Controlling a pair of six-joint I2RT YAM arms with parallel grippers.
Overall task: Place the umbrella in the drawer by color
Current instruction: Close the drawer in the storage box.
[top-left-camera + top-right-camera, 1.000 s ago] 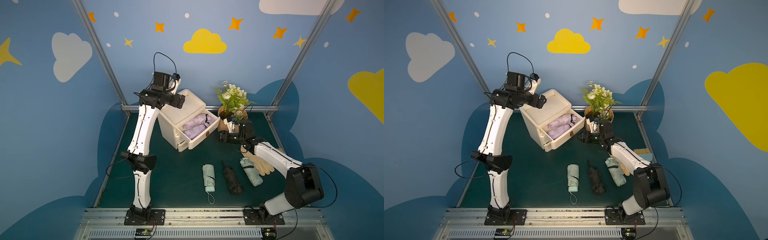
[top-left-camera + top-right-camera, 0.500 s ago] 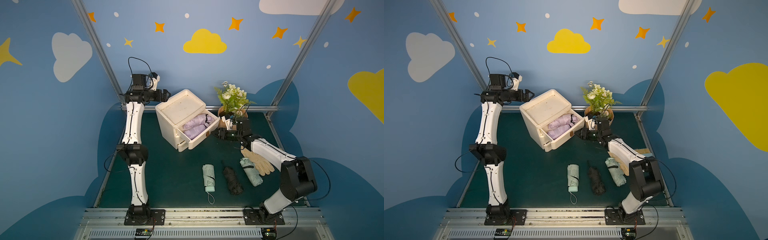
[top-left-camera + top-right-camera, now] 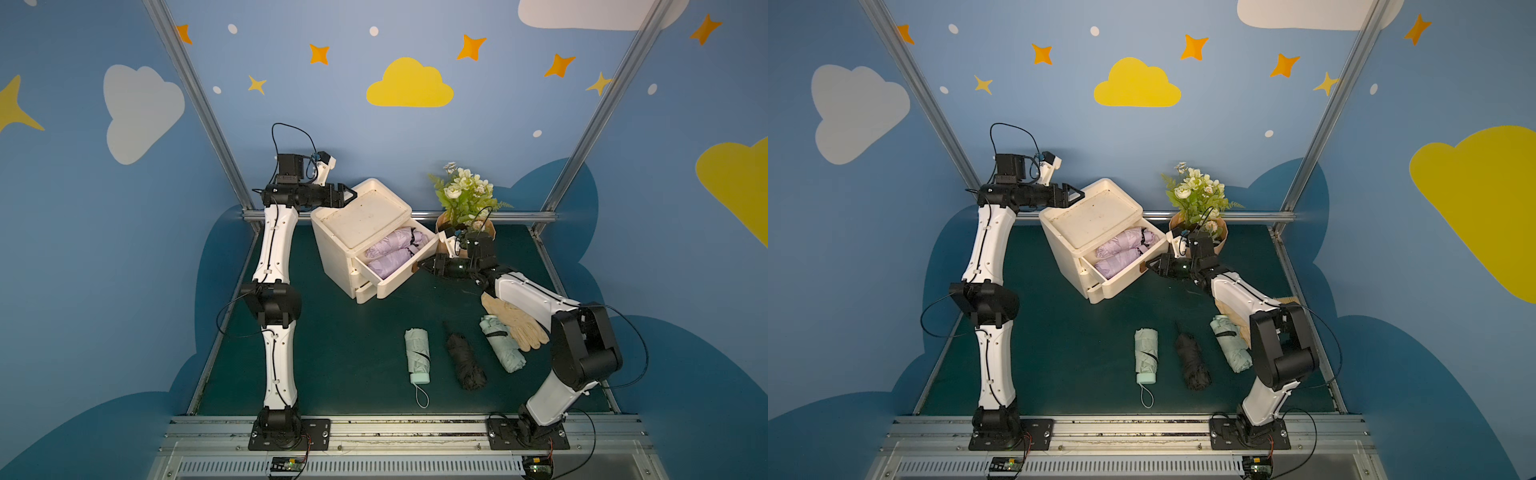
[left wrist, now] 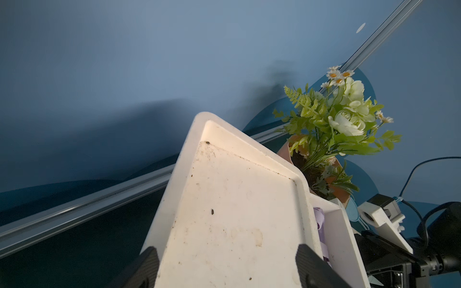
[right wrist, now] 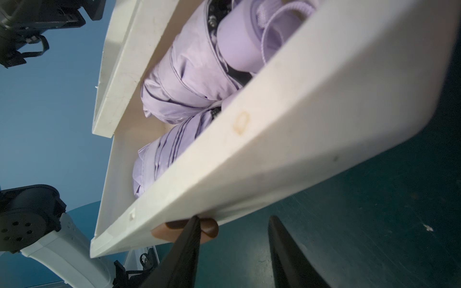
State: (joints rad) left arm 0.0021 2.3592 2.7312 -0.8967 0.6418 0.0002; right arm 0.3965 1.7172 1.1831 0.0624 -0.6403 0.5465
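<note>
Two lilac umbrellas [image 3: 395, 253] lie side by side in the upper drawer [image 3: 405, 277] of the white cabinet [image 3: 365, 216], which seems to be the drawer for this colour; the drawer is pulled well out, so its contents can be seen from above. Three more folded umbrellas wait on the green worktop [image 3: 332, 353], well apart from the cabinet: a mint umbrella [image 3: 417, 351], a black umbrella [image 3: 465, 359] and a second mint umbrella [image 3: 500, 343], this last one touching a pair of beige gloves [image 3: 515, 322]. The right tool [image 3: 420, 266] is low and nearly level at the drawer front, its arm stretched forward over the gloves; in the right wrist view its jaws are apart and one finger [image 5: 184, 249] stands just in front of the brown knob [image 5: 208, 228], while the other finger is beside it over bare worktop, so nothing is clamped. I judge it is there to move the drawer, probably to push it shut. The left tool [image 3: 351, 194] is high at the rear corner of the cabinet top, on an arm raised almost straight; its jaws are wide apart and hold nothing; I think it is there to keep the cabinet from sliding. The lower drawer [image 3: 365, 291] is closed, and the potted flowers [image 3: 463, 199] stand just behind the right arm.
</note>
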